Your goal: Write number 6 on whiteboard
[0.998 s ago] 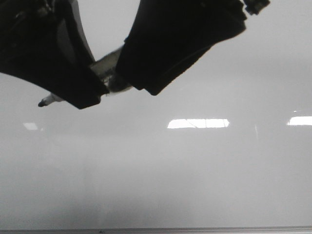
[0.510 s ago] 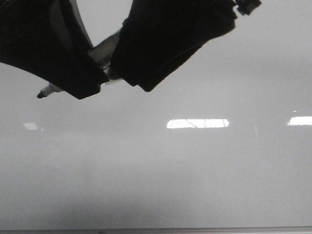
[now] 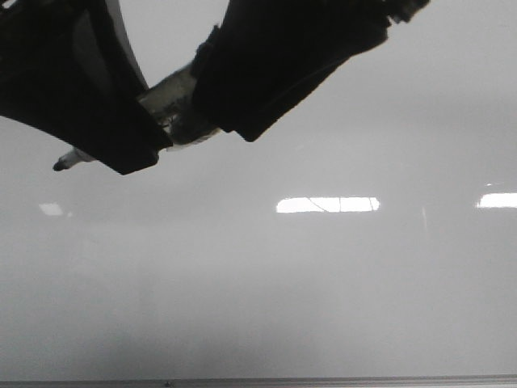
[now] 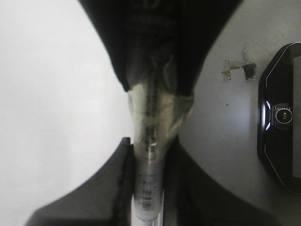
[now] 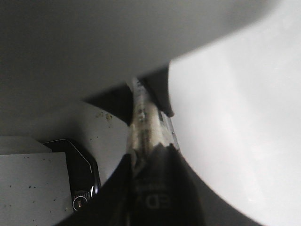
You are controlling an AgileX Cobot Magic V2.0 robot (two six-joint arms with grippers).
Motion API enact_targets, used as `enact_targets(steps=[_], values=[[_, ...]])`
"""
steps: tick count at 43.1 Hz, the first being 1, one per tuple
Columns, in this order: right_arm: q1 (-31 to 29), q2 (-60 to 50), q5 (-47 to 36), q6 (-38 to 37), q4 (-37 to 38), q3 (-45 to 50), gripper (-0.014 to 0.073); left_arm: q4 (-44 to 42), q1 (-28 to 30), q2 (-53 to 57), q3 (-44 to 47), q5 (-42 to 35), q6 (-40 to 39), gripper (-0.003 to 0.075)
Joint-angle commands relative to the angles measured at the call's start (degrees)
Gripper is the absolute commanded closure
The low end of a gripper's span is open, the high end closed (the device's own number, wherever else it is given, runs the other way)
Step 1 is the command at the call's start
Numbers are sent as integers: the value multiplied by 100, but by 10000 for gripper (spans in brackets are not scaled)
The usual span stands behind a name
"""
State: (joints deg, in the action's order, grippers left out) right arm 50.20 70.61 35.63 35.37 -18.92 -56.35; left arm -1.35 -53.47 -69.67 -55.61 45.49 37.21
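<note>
I am holding the marker (image 3: pixel 174 109) clamped in both the left claw (image 4: pixel 148 188) and right claw (image 5: pixel 148 162), risking slip or tip skidding across the glossy whiteboard (image 3: pixel 323 283).

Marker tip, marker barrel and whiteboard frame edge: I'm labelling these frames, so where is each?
marker tip (image 3: pixel 60 166), front view, on its dark nib left of the grippers.
marker barrel (image 4: pixel 146 188), left wrist view, on the white body between the fingers.
whiteboard (image 3: pixel 339 380), front view, on the thin frame edge.
</note>
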Motion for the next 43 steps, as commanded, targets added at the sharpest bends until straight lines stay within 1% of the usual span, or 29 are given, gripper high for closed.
enact_targets(steps=[1,3,5,9,10,11,13,15,16,18,21,24,27,28,30,32,36,41,42,43], values=[[1,-107,-293,53,-164,-185,655,95,-38,138,-167,-365,-168,731],[1,-107,-317,53,-164,-185,655,99,-38,138,-167,-380,-179,697],[-6,-107,-341,53,-164,-185,655,135,-38,138,-167,-380,-184,634],[-6,-132,-327,53,-158,-179,655,135,-38,138,-167,-460,-249,402],[-12,-160,-311,53,-154,-174,655,135,-38,138,-167,-506,-275,339],[-28,-176,-285,53,-154,-152,655,135,-38,138,-167,-535,-290,258],[-64,-236,-258,53,-154,-97,655,135,-38,138,-167,-562,-290,155],[-148,-313,-237,53,-154,5,655,135,-38,138,-167,-562,-290,75],[-200,-383,-238,53,-154,99,655,135,-38,138,-167,-562,-290,54],[-366,-517,-244,28,-154,267,655,135,-38,138,-167,-550,-313,36],[-656,-791,-244,-10,-159,533,655,135,-38,138,-167,-541,-367,45],[-1048,-1134,-256,-105,-159,833,655,135,-38,138,-167,-541,-367,69],[-1485,-1505,-322,-251,-159,1101,655,135,-38,138,-167,-541,-367,113],[-1660,-1618,-370,-279,-159,1200,655,135,-38,138,-167,-541,-367,139],[-1946,-1855,-444,-283,-164,1346,655,135,-38,138,-167,-541,-367,194],[-2198,-2043,-504,-283,-164,1451,655,135,-38,138,-167,-541,-367,266],[-2530,-2271,-511,-283,-164,1518,655,135,-38,138,-167,-541,-367,433],[-2629,-2343,-516,-283,-164,1518,655,135,-38,138,-167,-541,-367,629],[-2629,-2348,-526,-283,-164,1518,655,135,-38,138,-167,-529,-367,648],[-2629,-2348,-531,-283,-164,1518,655,135,-38,138,-167,-513,-367,686]])
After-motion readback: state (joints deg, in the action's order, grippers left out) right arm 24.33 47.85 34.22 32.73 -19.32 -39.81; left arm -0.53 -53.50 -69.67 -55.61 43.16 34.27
